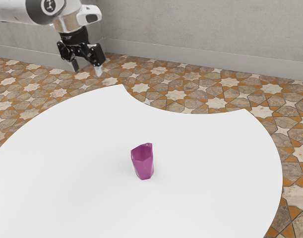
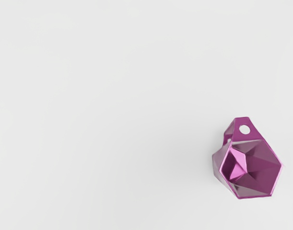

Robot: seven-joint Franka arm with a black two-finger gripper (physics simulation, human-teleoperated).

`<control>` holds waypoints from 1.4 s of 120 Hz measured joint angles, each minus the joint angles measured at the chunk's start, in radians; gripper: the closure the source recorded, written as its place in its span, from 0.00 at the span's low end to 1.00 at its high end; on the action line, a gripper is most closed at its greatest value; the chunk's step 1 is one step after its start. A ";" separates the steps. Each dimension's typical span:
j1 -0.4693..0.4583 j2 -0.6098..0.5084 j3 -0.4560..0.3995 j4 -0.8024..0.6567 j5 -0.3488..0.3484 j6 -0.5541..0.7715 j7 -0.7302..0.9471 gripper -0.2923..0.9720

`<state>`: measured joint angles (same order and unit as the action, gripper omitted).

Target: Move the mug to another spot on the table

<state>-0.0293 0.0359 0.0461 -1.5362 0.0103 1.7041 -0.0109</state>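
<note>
The gripper (image 1: pixel 86 66) hangs in the upper left of the exterior view, its fingers spread wide apart, clear of everything. One faceted magenta mug (image 1: pixel 142 161) stands upright near the middle of the one white bench (image 1: pixel 62 163), well apart from the gripper, lower and to its right.
</note>
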 joint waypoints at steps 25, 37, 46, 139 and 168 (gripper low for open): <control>-0.007 0.011 0.026 0.013 -0.002 -0.004 0.034 0.25; 0.003 0.063 0.036 0.058 -0.014 -0.004 0.046 0.25; 0.000 0.138 0.027 0.110 -0.020 -0.002 0.053 0.25; -0.142 0.480 0.021 0.051 -0.097 0.289 0.026 0.25; -0.150 0.515 0.022 0.046 -0.106 0.328 -0.008 0.25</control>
<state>-0.1793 0.5514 0.0677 -1.4901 -0.0957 2.0318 -0.0184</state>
